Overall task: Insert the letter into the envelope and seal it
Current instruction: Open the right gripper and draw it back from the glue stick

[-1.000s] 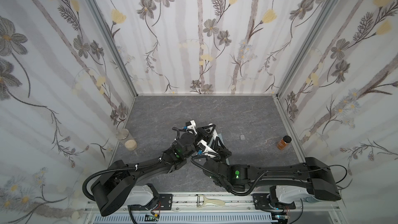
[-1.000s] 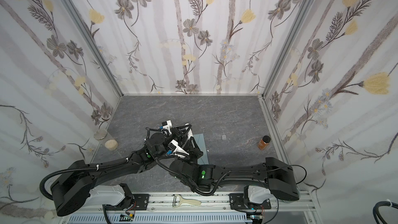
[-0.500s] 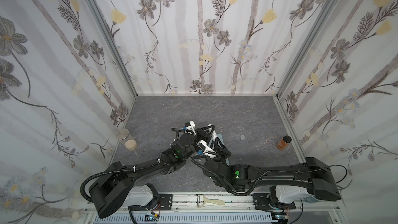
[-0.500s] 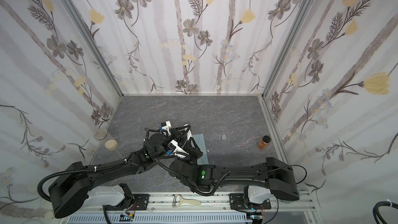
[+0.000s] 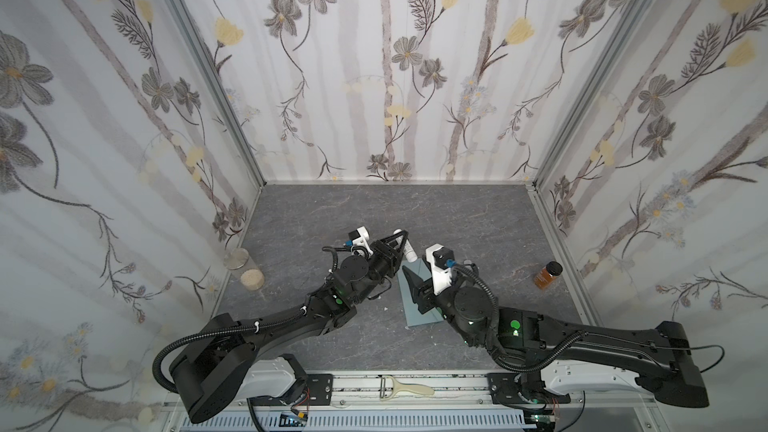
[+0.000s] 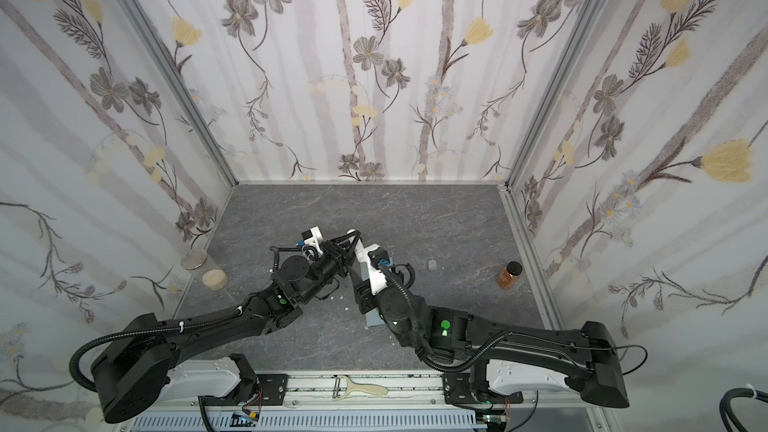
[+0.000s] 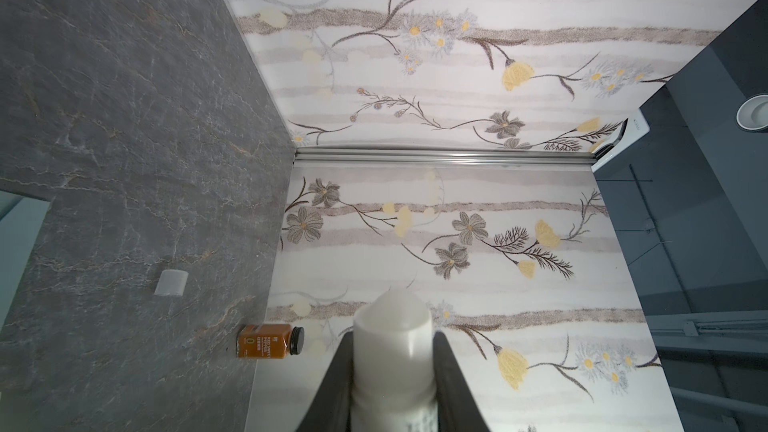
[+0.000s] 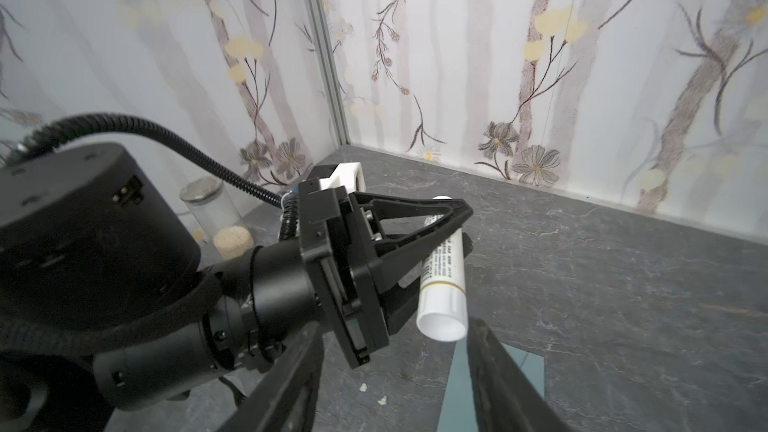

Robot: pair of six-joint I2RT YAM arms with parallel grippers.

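Note:
The blue-grey envelope [image 5: 417,317] [image 6: 372,320] [image 8: 528,371] lies flat on the grey table under my right wrist. The letter is hidden in every view. My left gripper [image 5: 400,239] [image 6: 353,238] [image 7: 392,367] [image 8: 453,218] is shut on a white glue stick [image 5: 409,249] [image 6: 360,252] [image 7: 392,338] [image 8: 442,284] and holds it above the envelope's far end. My right gripper [image 5: 412,284] [image 8: 390,326] is open just short of the stick's lower end, and its fingers do not touch it.
A small whitish cap [image 6: 432,264] [image 7: 171,283] lies on the table right of the arms. An orange spice bottle [image 5: 547,275] stands by the right wall. A glass jar [image 5: 236,259] and a cork [image 5: 252,279] sit by the left wall. A peeler [image 5: 405,388] rests on the front rail.
My right gripper has opened and drawn back from the glue stick toward the right. The left gripper still holds the stick in about the same place.

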